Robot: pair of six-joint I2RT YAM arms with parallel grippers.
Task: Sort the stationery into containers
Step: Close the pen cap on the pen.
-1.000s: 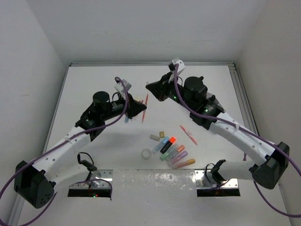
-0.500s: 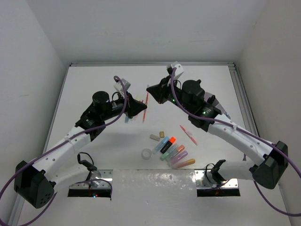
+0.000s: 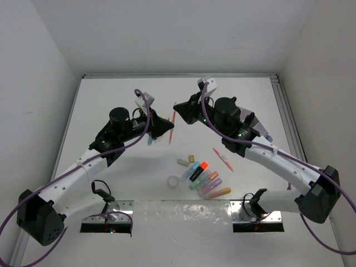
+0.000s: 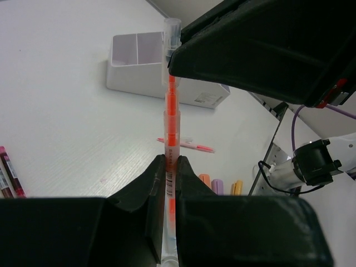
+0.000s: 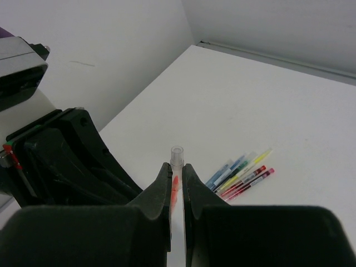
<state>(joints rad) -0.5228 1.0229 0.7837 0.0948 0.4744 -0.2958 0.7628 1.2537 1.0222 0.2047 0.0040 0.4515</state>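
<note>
Clamped on one orange pen (image 4: 171, 111) with left pincer (image 4: 171, 162) and right pincer (image 5: 176, 169) alike. Better to loosen one side first, then carry level to the organizer (image 4: 139, 83).

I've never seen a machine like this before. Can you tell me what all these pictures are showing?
These are two robot arms bolted to a white table. The big picture looks down from above. The other two come from little cameras on each arm's wrist, so you see that arm's own black fingers up close.

The left gripper and the right gripper are both pinched shut on the same orange pen, at different spots along it.

On the table lie pastel highlighters, a clear tape ring, small erasers, a pink pen and a bunch of thin pens. The white box with compartments is where these things get sorted.
</note>
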